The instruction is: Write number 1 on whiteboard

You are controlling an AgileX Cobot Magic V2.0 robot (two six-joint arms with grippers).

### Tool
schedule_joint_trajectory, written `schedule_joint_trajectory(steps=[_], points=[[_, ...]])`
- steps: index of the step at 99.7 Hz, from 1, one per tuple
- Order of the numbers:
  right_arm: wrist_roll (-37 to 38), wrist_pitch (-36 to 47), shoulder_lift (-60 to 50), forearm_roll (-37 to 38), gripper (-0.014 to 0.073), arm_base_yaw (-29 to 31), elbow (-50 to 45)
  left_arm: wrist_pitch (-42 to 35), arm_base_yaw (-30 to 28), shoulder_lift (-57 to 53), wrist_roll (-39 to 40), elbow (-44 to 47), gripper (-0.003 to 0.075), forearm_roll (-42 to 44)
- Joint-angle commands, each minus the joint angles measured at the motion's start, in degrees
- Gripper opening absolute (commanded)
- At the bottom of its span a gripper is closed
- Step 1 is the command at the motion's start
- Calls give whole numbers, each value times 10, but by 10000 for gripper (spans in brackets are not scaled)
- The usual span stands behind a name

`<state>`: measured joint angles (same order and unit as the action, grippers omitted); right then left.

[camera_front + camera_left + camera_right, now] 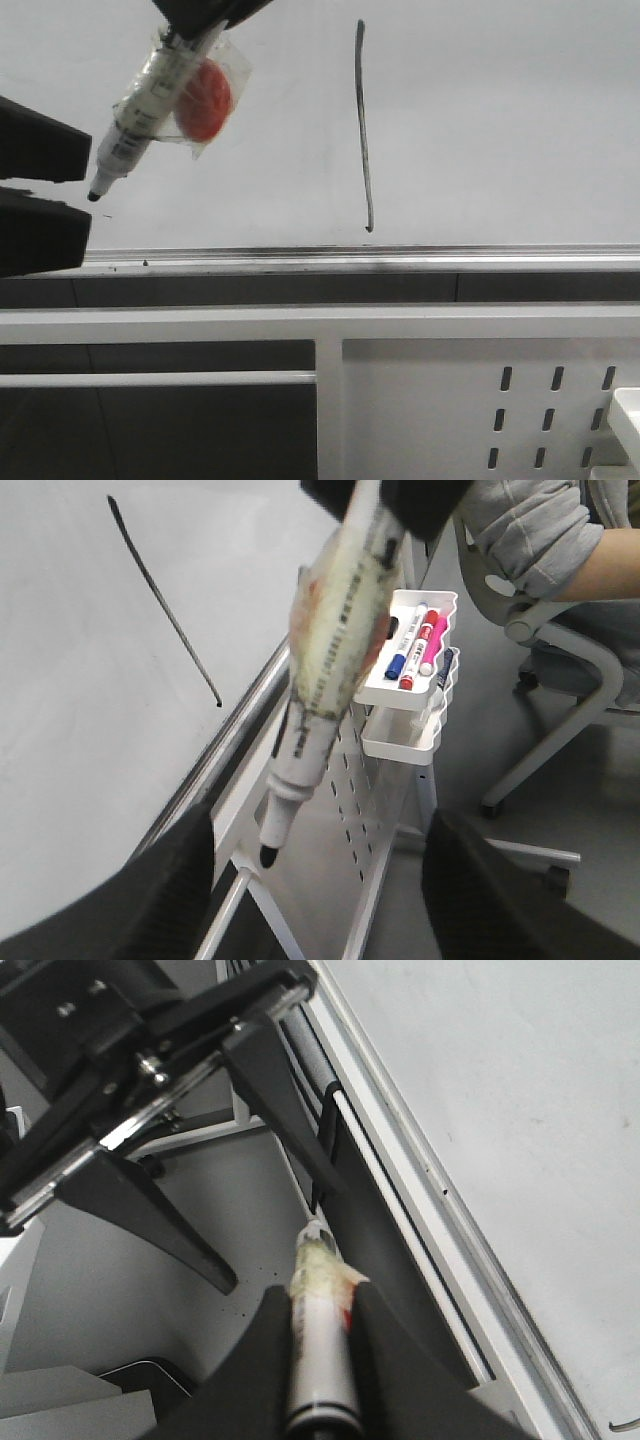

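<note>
The whiteboard (pixel 500 120) fills the upper front view, with its silver tray rail (pixel 400 258) along the lower edge. The number 1 (pixel 364 130) is a long, thin, near-vertical black stroke on it, also in the left wrist view (pixel 165 605). My right gripper (pixel 195 25) comes in from above at the upper left and is shut on a white marker (pixel 140 100) wrapped in tape with a red blob (pixel 205 98). The bare black tip (pixel 93 196) points down-left, left of the stroke. My left gripper (pixel 85 190) is open and empty beside that tip.
A white perforated frame panel (pixel 480 400) stands below the rail. A white basket (pixel 415 695) hung on the frame holds several coloured pens. A person in grey (pixel 540 530) sits on a chair (pixel 570 680) beside the frame.
</note>
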<state>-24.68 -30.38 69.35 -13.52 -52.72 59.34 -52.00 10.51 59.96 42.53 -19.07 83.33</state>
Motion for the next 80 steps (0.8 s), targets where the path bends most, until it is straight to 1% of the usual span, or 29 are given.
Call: schedule_joint_trajectory(steps=[1,15,32,47,58,80], points=[[-2,29,-11,-6,-71,0,21,-43,-2,17,-16,-25,421,-47],[-2,25,-11,-6,-71,0,21,-72,-2,46,-47,-45,421,-68],[-2,22,-11,-6,-71,0,21,-90,-2,55,-49,-57,413,-68],[-2,22,-11,-6,-71,0,21,-119,-2,55,-49,-57,330,-62],[-2,22,-11,-11,-71,0,21,-120,-2,55,-49,-57,278,-51],[-2,21,-11,-16,-71,-3,21,-121,-2,55,-48,-57,272,-47]])
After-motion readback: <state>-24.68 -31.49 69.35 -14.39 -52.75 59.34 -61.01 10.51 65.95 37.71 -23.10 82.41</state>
